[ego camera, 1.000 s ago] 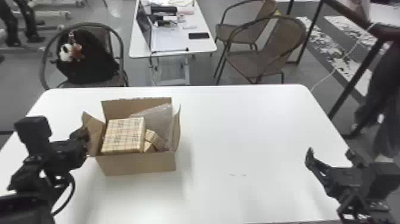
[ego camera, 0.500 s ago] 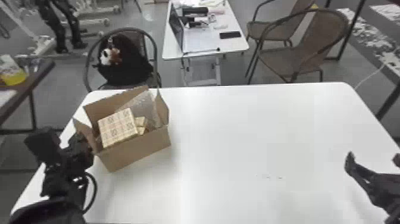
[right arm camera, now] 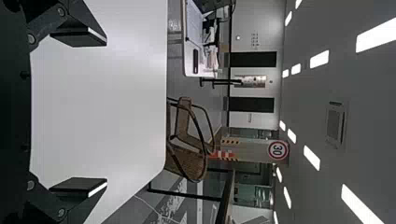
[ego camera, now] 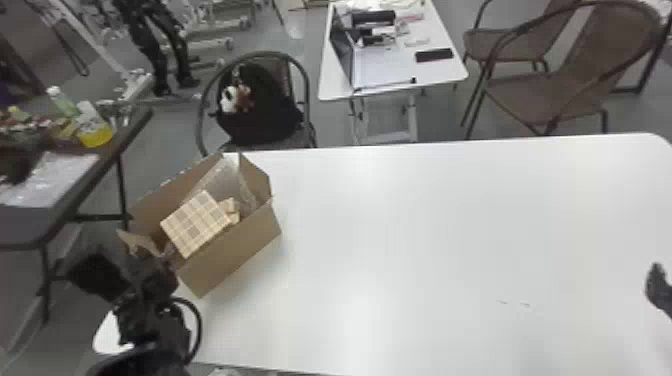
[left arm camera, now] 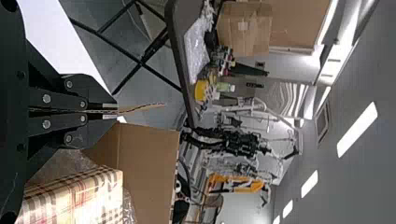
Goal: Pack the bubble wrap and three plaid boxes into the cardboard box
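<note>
My left gripper (ego camera: 159,270) is at the left end of the cardboard box (ego camera: 240,252), on its left flap (ego camera: 137,243). In the left wrist view, the left gripper (left arm camera: 110,111) is shut on the flap (left arm camera: 140,108), pinching its edge. Inside the box, a plaid box (ego camera: 196,223) lies tilted on top, with smaller plaid pieces (ego camera: 231,210) beside it and clear bubble wrap (ego camera: 226,181) toward the back. One finger of my right gripper (ego camera: 659,288) shows at the head view's right edge. The right wrist view has the right gripper (right arm camera: 78,114) wide open with nothing between its fingers.
The box stands near the left edge of the white table (ego camera: 425,240). A dark side table (ego camera: 107,150) with bottles is beyond that edge. Chairs (ego camera: 565,75) and a small white table (ego camera: 390,75) stand behind.
The head view has swung left. In it the cardboard box appears turned, its left end nearer, with the left gripper still at that end. The right gripper has slid toward the view's edge.
</note>
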Robot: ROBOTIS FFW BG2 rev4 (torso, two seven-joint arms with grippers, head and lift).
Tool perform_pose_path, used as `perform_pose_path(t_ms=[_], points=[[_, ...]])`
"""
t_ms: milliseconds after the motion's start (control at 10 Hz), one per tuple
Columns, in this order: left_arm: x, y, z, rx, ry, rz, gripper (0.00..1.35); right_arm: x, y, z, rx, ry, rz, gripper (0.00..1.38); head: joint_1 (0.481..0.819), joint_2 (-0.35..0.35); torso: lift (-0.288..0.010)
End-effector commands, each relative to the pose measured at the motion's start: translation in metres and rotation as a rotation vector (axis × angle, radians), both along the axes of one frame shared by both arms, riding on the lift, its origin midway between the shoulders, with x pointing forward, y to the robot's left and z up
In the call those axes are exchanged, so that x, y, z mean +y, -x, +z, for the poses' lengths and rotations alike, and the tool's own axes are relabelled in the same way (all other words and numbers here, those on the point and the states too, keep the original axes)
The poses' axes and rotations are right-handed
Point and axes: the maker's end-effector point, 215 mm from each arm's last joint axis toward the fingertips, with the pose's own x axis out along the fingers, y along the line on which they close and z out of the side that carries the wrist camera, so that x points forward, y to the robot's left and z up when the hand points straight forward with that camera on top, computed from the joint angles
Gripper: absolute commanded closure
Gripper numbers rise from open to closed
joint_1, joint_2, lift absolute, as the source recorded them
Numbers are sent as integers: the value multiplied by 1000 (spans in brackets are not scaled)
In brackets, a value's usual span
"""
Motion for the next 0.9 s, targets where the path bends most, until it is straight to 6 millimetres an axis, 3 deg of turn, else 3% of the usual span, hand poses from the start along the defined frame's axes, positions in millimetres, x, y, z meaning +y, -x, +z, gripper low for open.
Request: perform_pose_path(t_ms=[0,200,300,400,600,700,800], points=[[14,22,-6,-26,16,85,1214,2,0,-1,5,2,3,225,695,280,-92],[27,47,-15,-83,45,192,1214,2,2,-4,16,5,4,225,695,319,-92],[25,49,-19,-84,52,219,1214,2,2,-5,19,4,4,225,695,328,-92],[20,47,-22,-89,57,212,1062,2,3,-5,21,5,6,225,695,336,-92],[-2,40,-2,-140,-4,175,352,4,4,-5,21,9,9,225,695,324,-92],[-17,35,17,-196,-45,154,36,5,5,-3,17,15,12,225,695,311,-92],[-34,28,57,-260,-148,104,-2,6,5,1,9,16,13,225,695,294,-92]])
